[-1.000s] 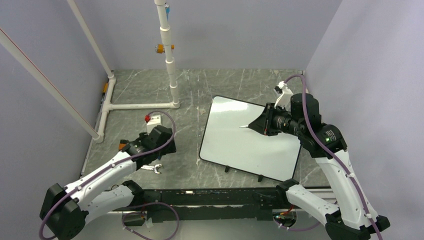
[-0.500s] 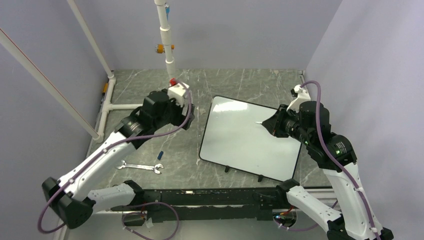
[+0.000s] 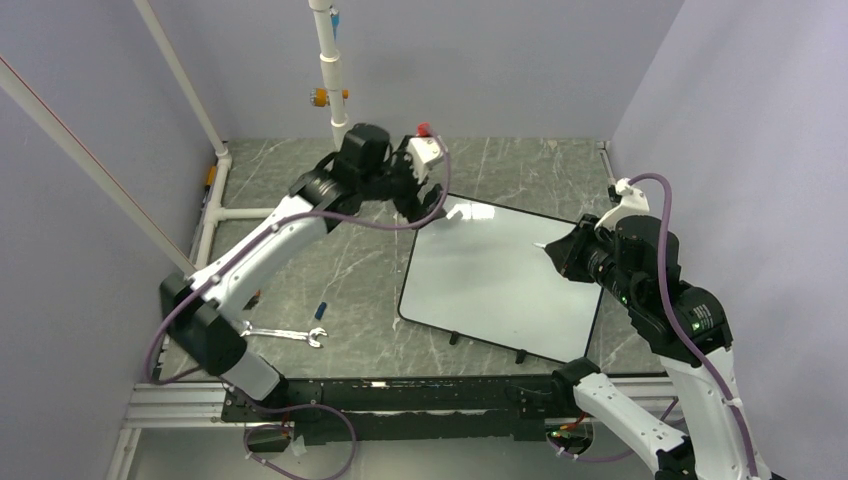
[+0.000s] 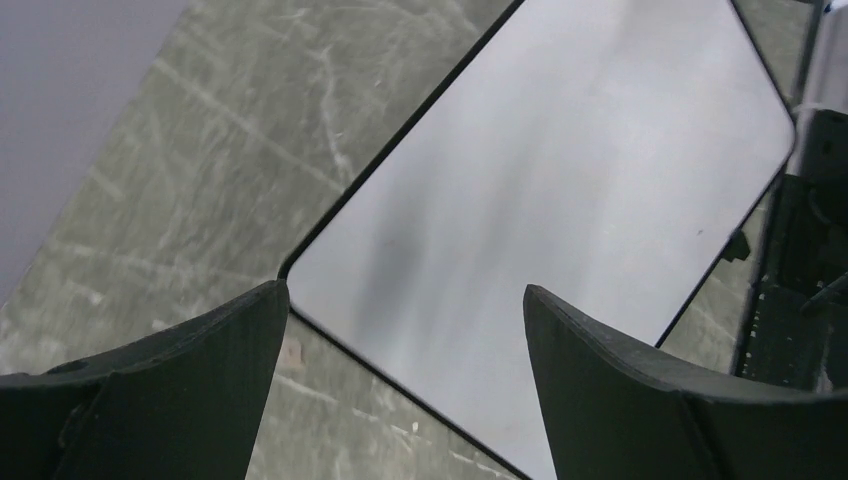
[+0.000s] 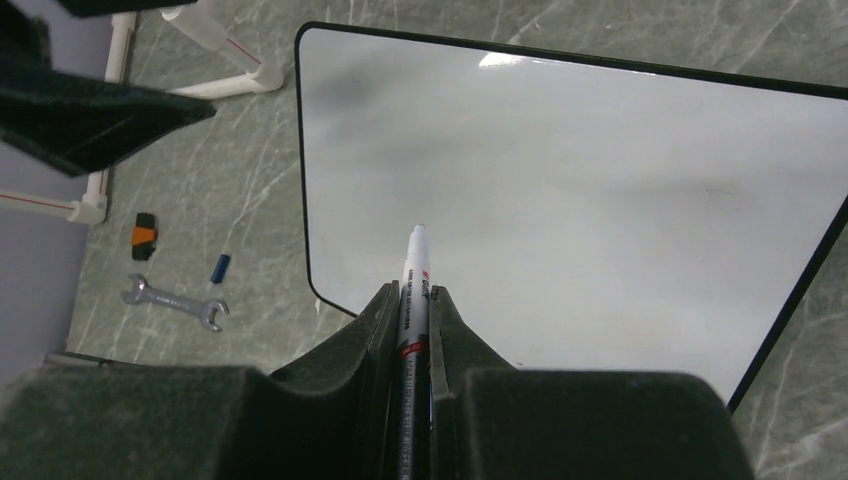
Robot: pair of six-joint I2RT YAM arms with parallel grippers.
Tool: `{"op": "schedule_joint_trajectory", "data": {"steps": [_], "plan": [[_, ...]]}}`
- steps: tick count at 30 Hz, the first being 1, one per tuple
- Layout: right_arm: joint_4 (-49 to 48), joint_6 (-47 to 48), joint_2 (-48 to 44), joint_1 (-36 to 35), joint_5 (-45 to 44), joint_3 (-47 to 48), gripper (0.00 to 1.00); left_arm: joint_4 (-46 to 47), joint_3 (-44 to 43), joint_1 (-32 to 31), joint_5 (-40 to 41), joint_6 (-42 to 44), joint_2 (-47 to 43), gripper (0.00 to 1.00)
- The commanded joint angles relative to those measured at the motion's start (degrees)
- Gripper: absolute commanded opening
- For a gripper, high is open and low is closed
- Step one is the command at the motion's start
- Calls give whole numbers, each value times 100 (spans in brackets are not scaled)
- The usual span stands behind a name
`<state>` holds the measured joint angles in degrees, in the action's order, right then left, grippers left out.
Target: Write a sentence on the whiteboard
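Observation:
The whiteboard (image 3: 500,285) lies flat on the table right of centre; it also shows in the left wrist view (image 4: 560,170) and the right wrist view (image 5: 600,200). Its surface is blank and no sentence shows. My right gripper (image 3: 562,250) hovers over the board's right side, shut on a white marker (image 5: 416,262) whose tip points out over the board. My left gripper (image 3: 432,203) hangs above the board's far left corner, open with nothing between its fingers (image 4: 220,340).
A wrench (image 3: 283,333) and a small blue cap (image 3: 320,308) lie on the table left of the board. A white pipe frame (image 3: 285,211) with an upright post (image 3: 340,130) stands at the back left. Walls close in on both sides.
My left arm has swung from the near left of the table up and right to the board's far left corner. My right gripper has drawn back to the right with the marker.

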<state>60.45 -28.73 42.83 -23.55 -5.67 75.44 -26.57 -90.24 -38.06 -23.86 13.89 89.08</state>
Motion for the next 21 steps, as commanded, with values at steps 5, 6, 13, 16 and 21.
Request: {"op": "schedule_joint_trajectory", "data": {"steps": [5,6,13,16,21], "plan": [[126,-80,-90,4,-86,271,0,-866,-2041,21,-1361,301,1651,92],[127,-80,-90,0,-81,284,0,-905,-2228,25,-1373,272,1808,93],[176,-71,-107,0,-7,312,0,-1121,-2877,26,-1454,93,2588,95],[190,-58,-101,-5,21,313,0,-1122,-2965,21,-1499,-4,2773,97],[175,-69,-109,1,65,312,0,-1288,-3008,33,-1592,-75,2922,97]]}}
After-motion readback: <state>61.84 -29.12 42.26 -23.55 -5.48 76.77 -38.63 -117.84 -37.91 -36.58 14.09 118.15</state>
